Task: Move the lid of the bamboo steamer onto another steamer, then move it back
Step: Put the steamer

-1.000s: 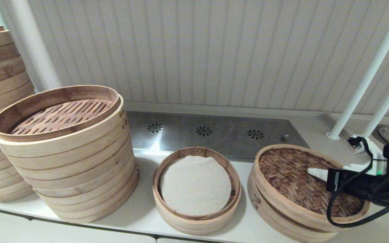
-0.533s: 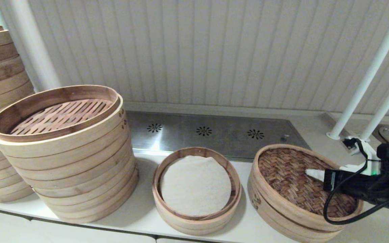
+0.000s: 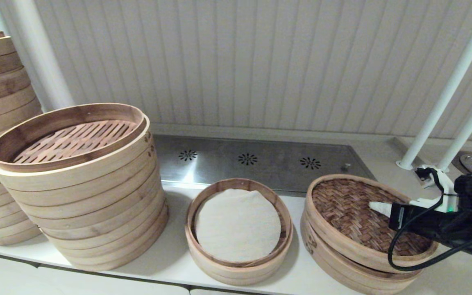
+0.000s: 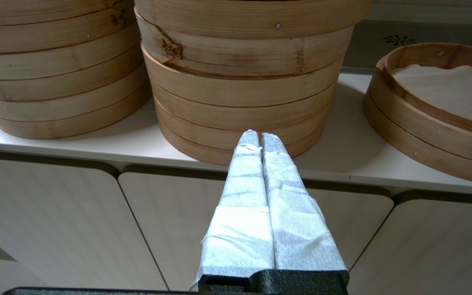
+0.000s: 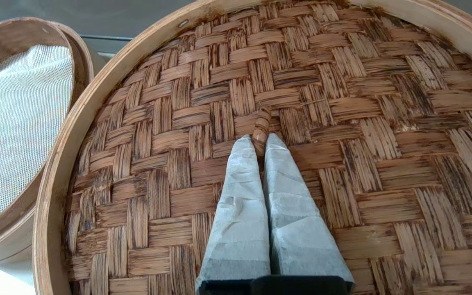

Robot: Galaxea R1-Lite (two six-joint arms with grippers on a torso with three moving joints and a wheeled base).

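My right gripper (image 5: 260,141) is pinched tight on the small woven knob at the centre of the bamboo steamer lid (image 3: 357,211), because that knob is the only handle this flat top offers. The lid sits tilted, its near side raised off the wide basket (image 3: 342,266) beneath it, so I judge the lowering is under way. One lid, one grip. Another steamer (image 3: 238,262) with its white cloth liner waits just beside on the counter (image 3: 170,258). Two tall stacks (image 3: 84,213) stand further left. My left gripper (image 4: 259,137) hangs below the counter edge, fingers pressed together, holding nothing.
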